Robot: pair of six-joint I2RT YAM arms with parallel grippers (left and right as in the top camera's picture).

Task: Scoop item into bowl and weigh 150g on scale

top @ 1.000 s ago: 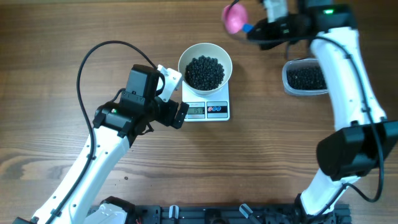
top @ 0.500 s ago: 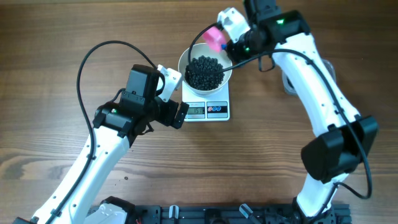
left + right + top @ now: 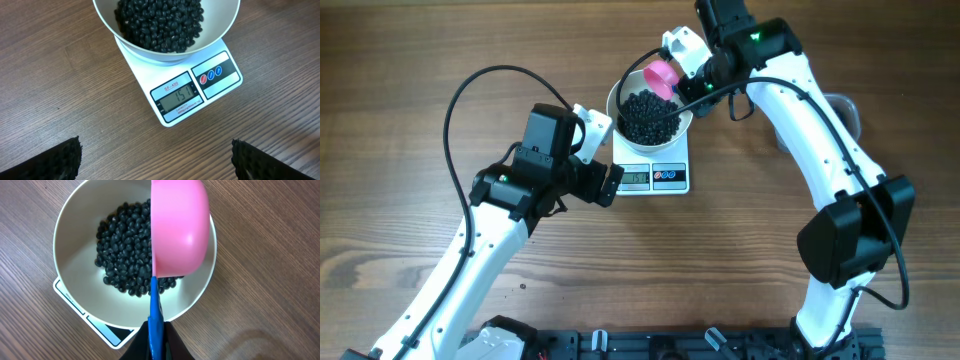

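Observation:
The white bowl [image 3: 613, 100] stands on the scale [image 3: 670, 177] and holds a heap of the black bead-like item [image 3: 648, 118]. In the left wrist view the scale [image 3: 200, 92] reads 151 under the bowl [image 3: 220, 30] and the item [image 3: 160, 22]. My right gripper [image 3: 694, 72] is shut on the blue handle [image 3: 156, 315] of a pink scoop [image 3: 662, 76]. The scoop [image 3: 180, 230] hangs over the bowl's [image 3: 75, 255] far right side, above the item [image 3: 122, 250], turned so its inside is hidden. My left gripper [image 3: 603, 155] stands open just left of the scale, empty.
A clear tub [image 3: 845, 108] at the right is mostly hidden behind the right arm. Bare wooden table [image 3: 740, 250] lies in front of the scale. A black rail [image 3: 650, 345] runs along the near edge.
The right arm swung left from above the tub, bringing the pink scoop down over the bowl. The left arm has not moved.

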